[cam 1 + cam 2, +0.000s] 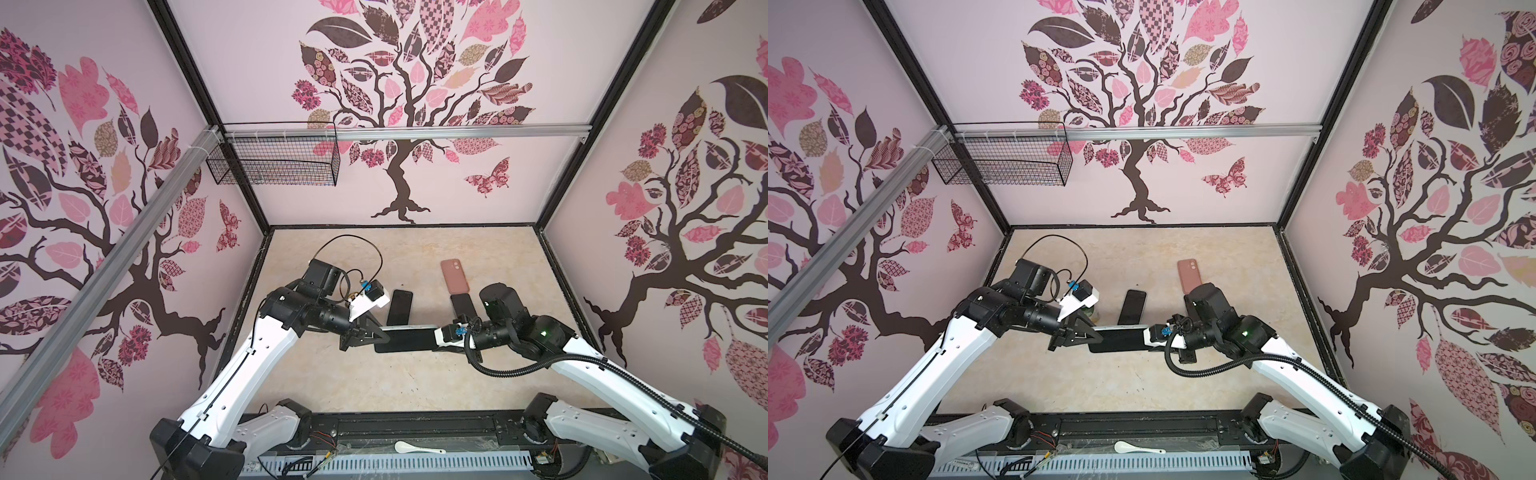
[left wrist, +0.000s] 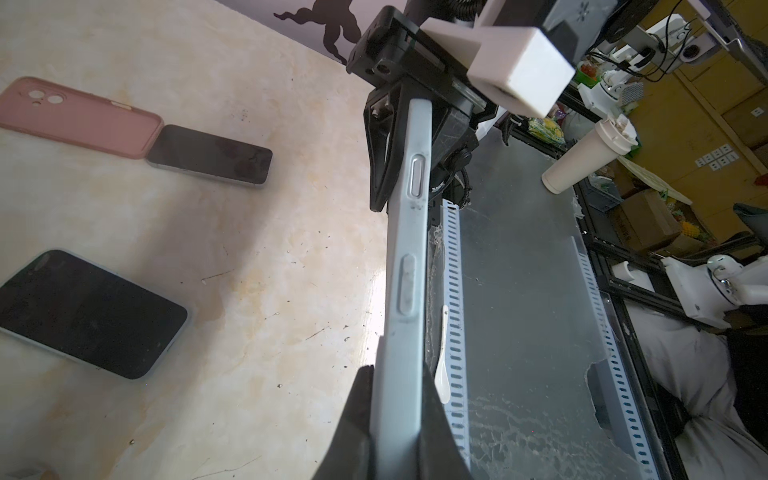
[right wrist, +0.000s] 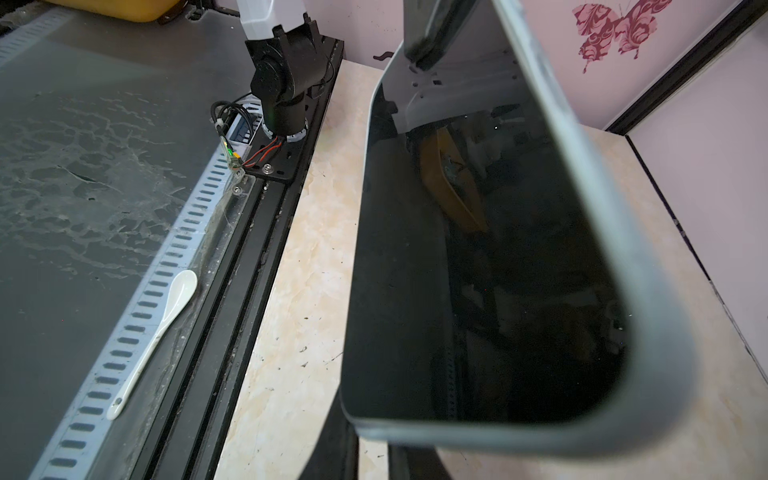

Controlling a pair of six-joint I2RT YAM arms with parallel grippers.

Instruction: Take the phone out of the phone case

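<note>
Phone (image 1: pixel 405 340), each end between jaws

Phone case (image 2: pixel 405 266) pale grey-blue; phone (image 3: pixel 478 270) black; pink case (image 1: pixel 455 276); tabletop (image 1: pixel 374 382) cream marbled.

Loose phones (image 1: pixel 400 306) behind, bare tabletop (image 1: pixel 374 386) ahead.

Pale walls (image 1: pixel 457 195) bearing tree decals (image 1: pixel 400 183) enclose a beige marbled floor (image 1: pixel 374 374).
</note>
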